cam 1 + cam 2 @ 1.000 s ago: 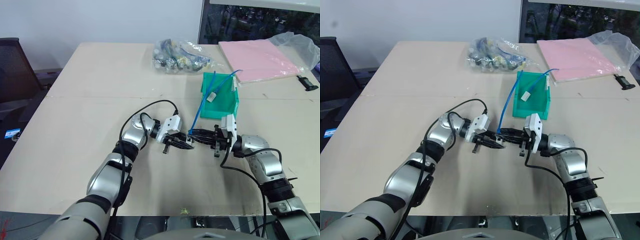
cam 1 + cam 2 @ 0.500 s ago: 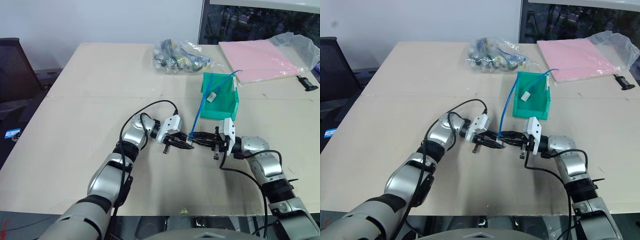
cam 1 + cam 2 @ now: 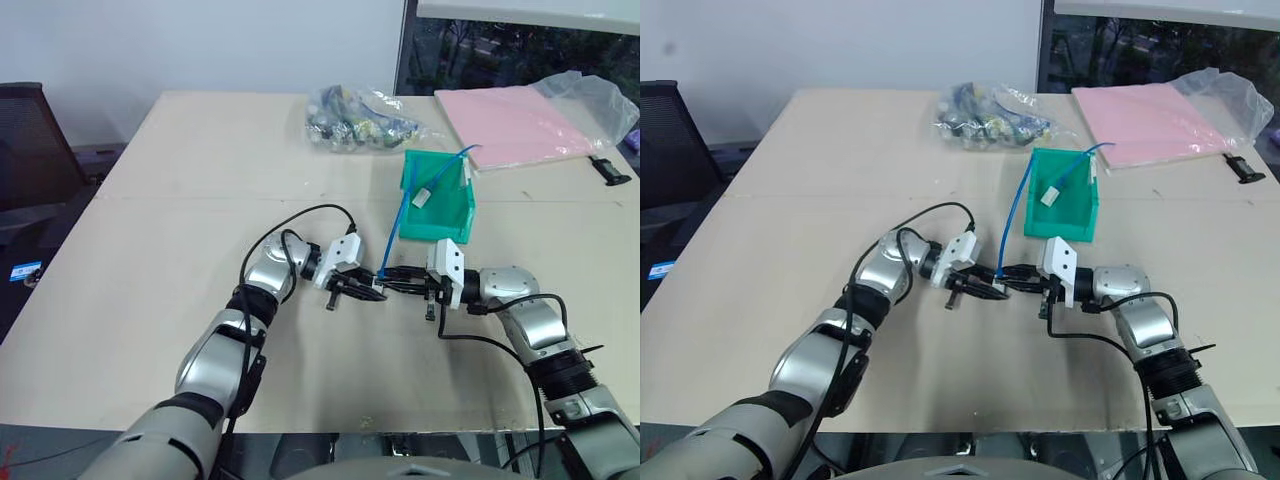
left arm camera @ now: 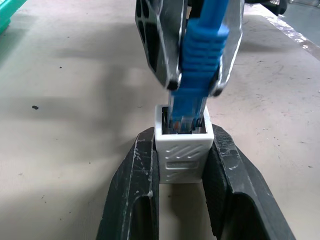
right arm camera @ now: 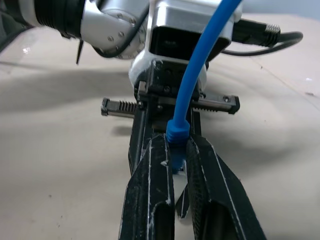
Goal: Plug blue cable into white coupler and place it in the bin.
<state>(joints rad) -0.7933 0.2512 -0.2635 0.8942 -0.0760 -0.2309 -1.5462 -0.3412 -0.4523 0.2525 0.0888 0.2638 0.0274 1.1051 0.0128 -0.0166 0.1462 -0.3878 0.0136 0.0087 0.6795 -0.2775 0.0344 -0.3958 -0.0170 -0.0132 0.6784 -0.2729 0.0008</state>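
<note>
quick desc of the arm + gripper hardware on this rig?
Silver-grey rounded arm shells with black joint bands. A loose black cable loops over the left forearm, another hangs by the right. White camera blocks sit at the wrists. Left gripper and right gripper each have two scuffed black fingers on a toothed rack.

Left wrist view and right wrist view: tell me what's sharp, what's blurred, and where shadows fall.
Left wrist view: coupler sharp, plug boot soft, shadows on the table behind. Right wrist view: cable crisp, near fingers softer, broad shadow under the left gripper.

No text, label, brand, number or sign can be read on anything; the coupler [image 4: 183,150] bears only a moulded hatch pattern.
</note>
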